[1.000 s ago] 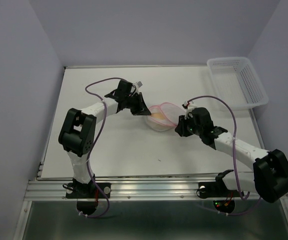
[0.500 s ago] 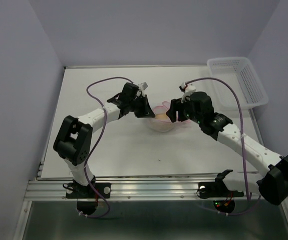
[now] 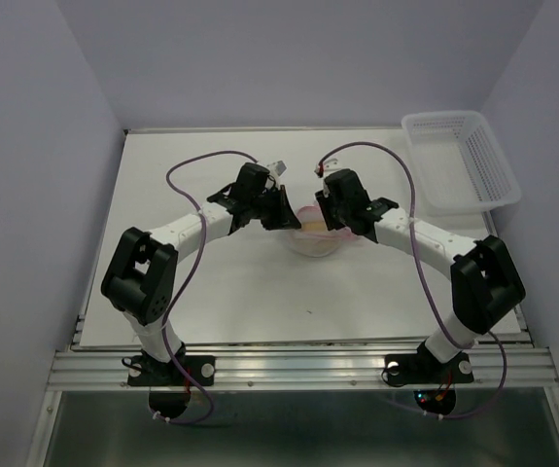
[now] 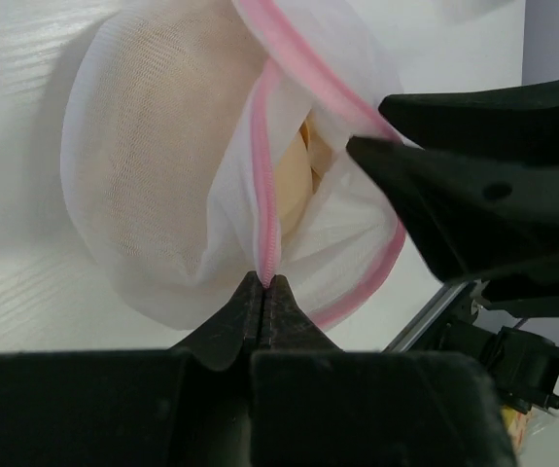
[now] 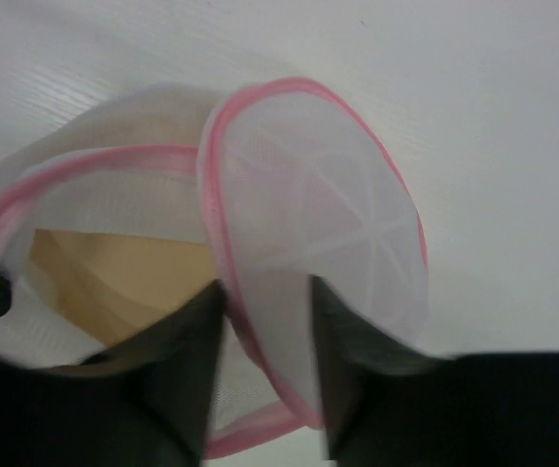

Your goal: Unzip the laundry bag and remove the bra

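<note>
The laundry bag [image 3: 316,233] is a round white mesh pouch with pink zipper rims, lying mid-table with its two halves apart. The beige bra [image 5: 123,277] shows inside the opening, and also in the left wrist view [image 4: 294,180]. My left gripper [image 4: 267,282] is shut on the bag's pink zipper rim [image 4: 264,185] from the left. My right gripper [image 5: 267,292] is open, its fingers straddling the raised round flap [image 5: 308,224] at the bag's right side. In the top view the grippers [image 3: 284,209] [image 3: 332,209] flank the bag.
A white plastic lattice basket [image 3: 462,161] stands at the table's back right corner. The right gripper's black fingers [image 4: 473,185] fill the right of the left wrist view. Purple cables arc over both arms. The table's near edge is a metal rail [image 3: 298,365].
My right arm swung left and forward to the bag, its gripper now over the bag's raised flap. My left gripper shifted slightly right and keeps its hold on the rim.
</note>
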Motion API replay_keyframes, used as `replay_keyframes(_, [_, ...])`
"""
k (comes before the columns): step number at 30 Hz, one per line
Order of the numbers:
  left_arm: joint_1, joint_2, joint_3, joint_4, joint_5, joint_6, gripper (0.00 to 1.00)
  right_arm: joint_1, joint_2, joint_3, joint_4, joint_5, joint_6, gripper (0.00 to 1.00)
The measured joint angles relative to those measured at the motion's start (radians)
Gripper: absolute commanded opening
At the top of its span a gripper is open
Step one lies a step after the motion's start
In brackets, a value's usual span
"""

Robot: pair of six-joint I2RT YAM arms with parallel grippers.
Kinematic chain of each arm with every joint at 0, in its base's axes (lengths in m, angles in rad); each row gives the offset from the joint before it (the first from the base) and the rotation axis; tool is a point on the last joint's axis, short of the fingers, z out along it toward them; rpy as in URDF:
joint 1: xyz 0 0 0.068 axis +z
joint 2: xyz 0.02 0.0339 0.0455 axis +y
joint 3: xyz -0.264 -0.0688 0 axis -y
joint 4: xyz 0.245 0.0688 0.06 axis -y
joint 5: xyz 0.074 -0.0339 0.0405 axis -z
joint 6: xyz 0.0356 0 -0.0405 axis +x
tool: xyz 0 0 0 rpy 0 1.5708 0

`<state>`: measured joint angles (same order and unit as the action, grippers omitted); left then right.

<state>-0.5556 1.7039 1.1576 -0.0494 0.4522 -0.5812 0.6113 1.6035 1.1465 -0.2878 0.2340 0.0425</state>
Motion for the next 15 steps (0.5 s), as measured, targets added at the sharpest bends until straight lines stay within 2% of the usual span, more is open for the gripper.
replay_keyframes(3, [0.0, 0.0, 0.0, 0.0, -0.002, -0.002, 0.0, 0.0, 0.022, 0.005, 0.0, 0.081, 0.019, 0.12])
replay_keyframes(7, [0.0, -0.003, -0.003, 0.002, -0.011, -0.006, 0.0, 0.0, -0.013, -0.013, 0.012, 0.25, 0.135, 0.15])
replay_keyframes(8, [0.0, -0.007, -0.006, 0.002, -0.013, -0.009, 0.0, 0.0, -0.041, -0.034, 0.018, 0.289, 0.202, 0.19])
replay_keyframes(10, [0.0, -0.013, -0.011, 0.003, -0.017, -0.013, 0.0, 0.0, -0.15, -0.107, 0.019, 0.362, 0.351, 0.19])
replay_keyframes(12, [-0.001, -0.015, -0.013, 0.004, -0.018, -0.017, 0.0, 0.0, -0.271, -0.204, 0.032, 0.393, 0.484, 0.32])
replay_keyframes(13, [-0.002, -0.016, -0.014, 0.008, -0.02, -0.019, 0.0, 0.0, -0.373, -0.284, 0.037, 0.399, 0.595, 0.42])
replay_keyframes(14, [-0.002, -0.017, -0.017, 0.008, -0.02, -0.02, 0.0, 0.0, -0.441, -0.339, 0.038, 0.397, 0.654, 0.52])
replay_keyframes(15, [-0.003, -0.018, -0.019, 0.008, -0.02, -0.02, 0.0, 0.0, -0.491, -0.384, 0.032, 0.388, 0.723, 0.7])
